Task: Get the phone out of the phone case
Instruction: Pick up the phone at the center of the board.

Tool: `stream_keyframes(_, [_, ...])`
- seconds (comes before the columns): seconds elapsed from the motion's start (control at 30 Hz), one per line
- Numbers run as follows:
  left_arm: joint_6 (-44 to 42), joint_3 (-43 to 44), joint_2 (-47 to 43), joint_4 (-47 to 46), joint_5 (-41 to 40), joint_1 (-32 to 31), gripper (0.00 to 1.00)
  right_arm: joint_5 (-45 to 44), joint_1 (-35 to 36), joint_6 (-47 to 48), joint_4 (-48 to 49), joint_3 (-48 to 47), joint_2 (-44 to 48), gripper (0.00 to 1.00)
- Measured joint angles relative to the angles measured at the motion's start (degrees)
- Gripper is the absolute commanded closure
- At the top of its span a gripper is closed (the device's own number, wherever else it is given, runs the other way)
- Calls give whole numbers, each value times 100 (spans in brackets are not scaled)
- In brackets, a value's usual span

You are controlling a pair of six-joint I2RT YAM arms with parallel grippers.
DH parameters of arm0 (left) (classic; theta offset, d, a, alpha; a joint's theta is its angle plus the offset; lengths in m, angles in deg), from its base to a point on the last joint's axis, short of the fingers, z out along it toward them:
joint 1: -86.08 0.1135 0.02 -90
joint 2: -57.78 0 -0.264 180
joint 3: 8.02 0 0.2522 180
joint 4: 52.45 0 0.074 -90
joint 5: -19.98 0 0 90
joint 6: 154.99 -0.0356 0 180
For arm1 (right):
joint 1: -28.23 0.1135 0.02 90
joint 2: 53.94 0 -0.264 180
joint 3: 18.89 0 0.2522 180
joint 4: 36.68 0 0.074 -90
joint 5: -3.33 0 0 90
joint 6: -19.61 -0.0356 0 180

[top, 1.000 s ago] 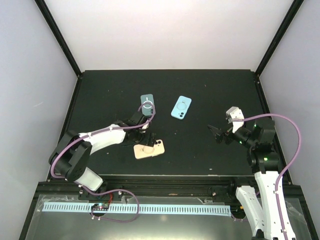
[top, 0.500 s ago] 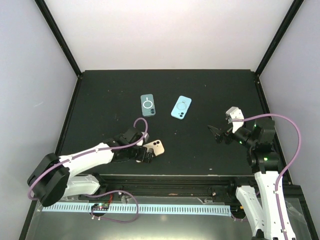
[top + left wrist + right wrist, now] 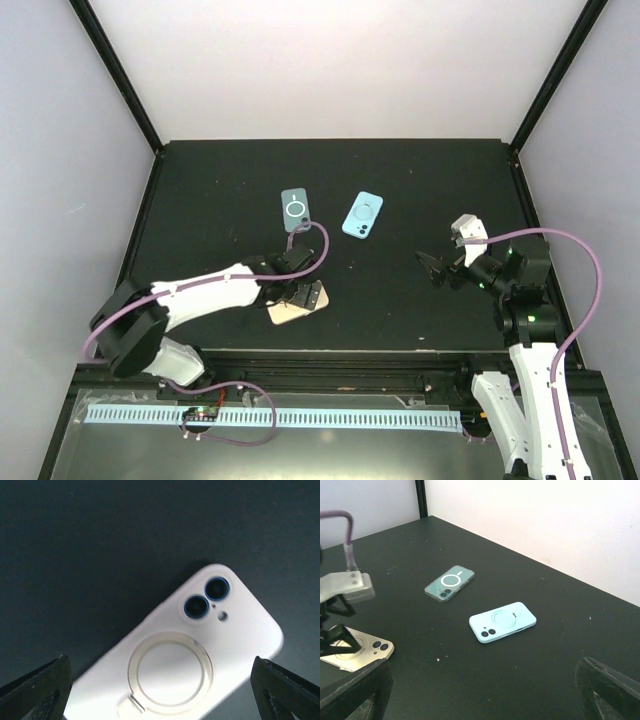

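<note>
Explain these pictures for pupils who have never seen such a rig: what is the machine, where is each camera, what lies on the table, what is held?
Two white robot arms stand at the near edge of a black table. The wide picture looks down from above and behind them. The other two come from a camera on each wrist; the dark shapes in their bottom corners are that arm's own fingers. Three cased phones lie back up: a cream phone, a dark teal phone and a light blue phone. The left gripper hangs open over the cream phone; the right gripper is open, off to the side. Nothing is held.
</note>
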Motion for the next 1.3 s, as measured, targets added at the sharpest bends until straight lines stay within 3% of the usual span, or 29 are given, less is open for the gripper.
stream_keyframes(0.27, [-457, 391, 1086, -39, -118, 105, 1, 4, 0, 22, -24, 0, 20, 0])
stream_keyframes(0.7, [-881, -127, 909, -944, 719, 225, 1, 11, 0, 129, -68, 0, 20, 0])
stream_keyframes(1.07, [-1119, 542, 1370, -431, -304, -474, 1, 57, 0, 146, -90, 0, 11, 0])
stream_keyframes(1.3, [-1305, 730, 1462, -208, -433, -546, 1, 114, 0, 177, -92, 0, 9, 0])
